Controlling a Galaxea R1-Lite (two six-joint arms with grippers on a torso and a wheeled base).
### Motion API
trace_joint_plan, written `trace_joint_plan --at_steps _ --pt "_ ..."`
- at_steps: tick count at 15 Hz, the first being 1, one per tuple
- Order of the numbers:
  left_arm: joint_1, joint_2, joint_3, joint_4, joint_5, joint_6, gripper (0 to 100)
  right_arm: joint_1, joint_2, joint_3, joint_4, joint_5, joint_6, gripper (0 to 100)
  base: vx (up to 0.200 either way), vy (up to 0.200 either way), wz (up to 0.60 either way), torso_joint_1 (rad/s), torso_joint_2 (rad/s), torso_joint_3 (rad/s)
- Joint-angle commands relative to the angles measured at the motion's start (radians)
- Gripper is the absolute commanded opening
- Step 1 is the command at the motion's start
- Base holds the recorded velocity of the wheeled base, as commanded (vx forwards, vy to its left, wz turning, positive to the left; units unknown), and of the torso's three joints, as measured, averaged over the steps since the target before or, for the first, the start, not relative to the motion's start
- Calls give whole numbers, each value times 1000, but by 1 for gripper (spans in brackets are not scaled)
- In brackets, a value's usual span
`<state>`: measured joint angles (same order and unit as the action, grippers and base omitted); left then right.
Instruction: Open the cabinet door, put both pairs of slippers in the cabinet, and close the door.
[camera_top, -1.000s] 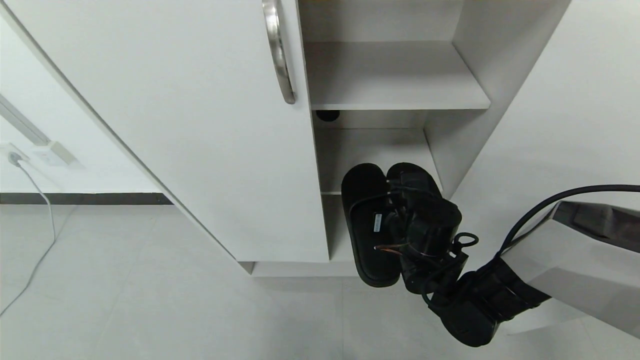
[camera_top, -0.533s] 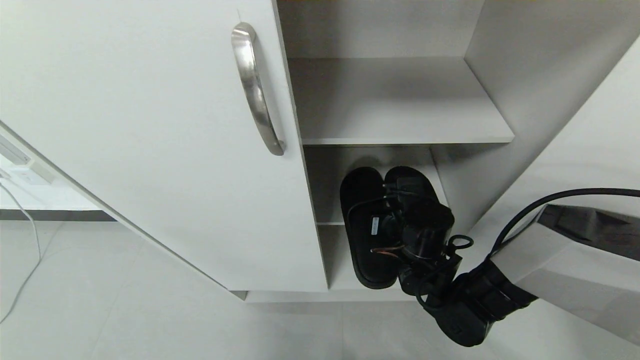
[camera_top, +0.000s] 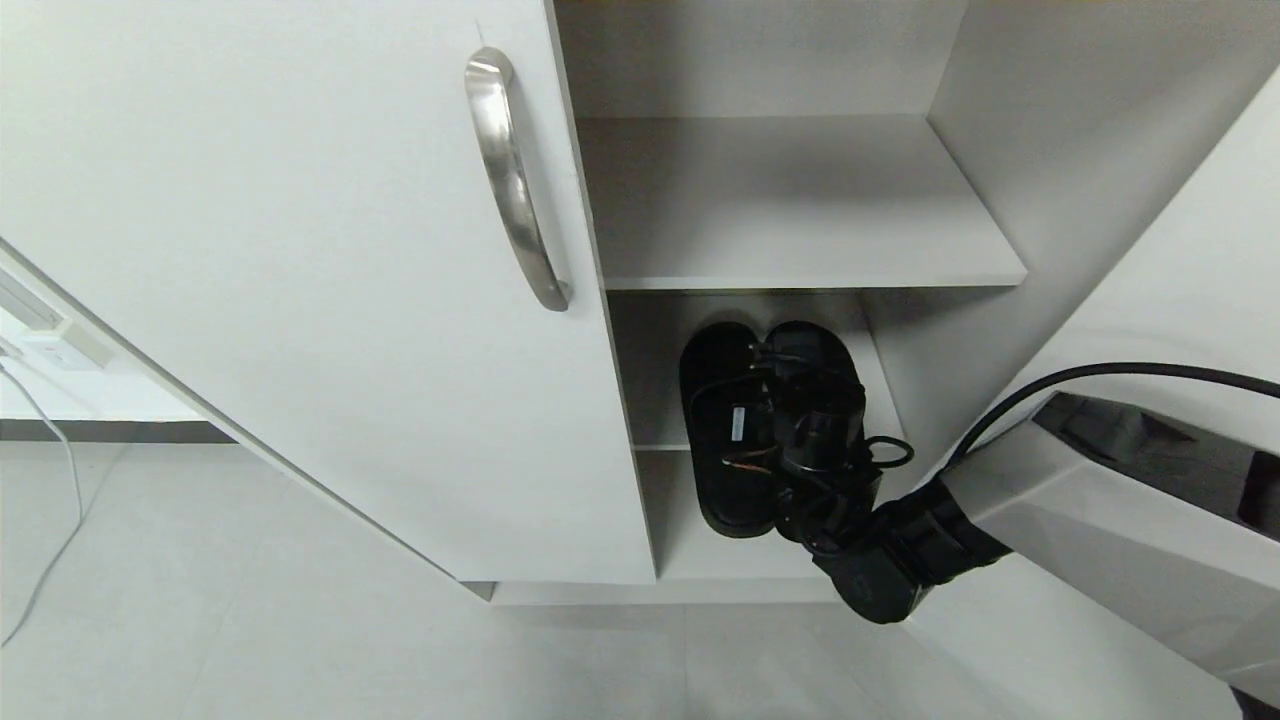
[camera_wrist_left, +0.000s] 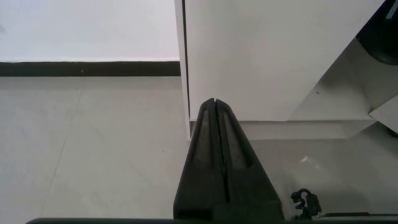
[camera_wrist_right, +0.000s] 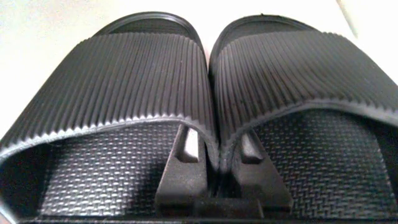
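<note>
A pair of black slippers hangs side by side in my right gripper, toes pointing into the open right half of the white cabinet, just below the upper shelf. In the right wrist view the ribbed straps of the slippers fill the picture. The right gripper is shut on their two adjoining inner walls, one finger inside each slipper. Whether the soles touch the lower shelf I cannot tell. My left gripper is shut and holds nothing, low over the floor near the cabinet's bottom corner.
The cabinet's left door is closed, with a curved metal handle. The opened right door stands out beside my right arm. A wall socket and a cable are at the far left, above grey floor tiles.
The head camera shifted between the oldest frame and the later ones. Since half a second ago my right arm has pushed the slippers forward, deeper into the cabinet opening.
</note>
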<state>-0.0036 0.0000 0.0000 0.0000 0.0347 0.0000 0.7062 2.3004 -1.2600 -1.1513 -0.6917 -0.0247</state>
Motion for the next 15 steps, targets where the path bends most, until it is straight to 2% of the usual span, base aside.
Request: trace_joint_plan --at_steps 1,8,15 --pt "1 2 0 0 1 0 0 -22 25 -88 45 0 0 0 0 0 0 0 0 0" --pt "1 2 0 0 1 -2 0 -62 67 -308 234 0 45 0 0 0 0 0 0 0" --pt "1 2 0 0 2 -2 0 -65 77 -374 280 0 45 0 0 0 0 0 0 0"
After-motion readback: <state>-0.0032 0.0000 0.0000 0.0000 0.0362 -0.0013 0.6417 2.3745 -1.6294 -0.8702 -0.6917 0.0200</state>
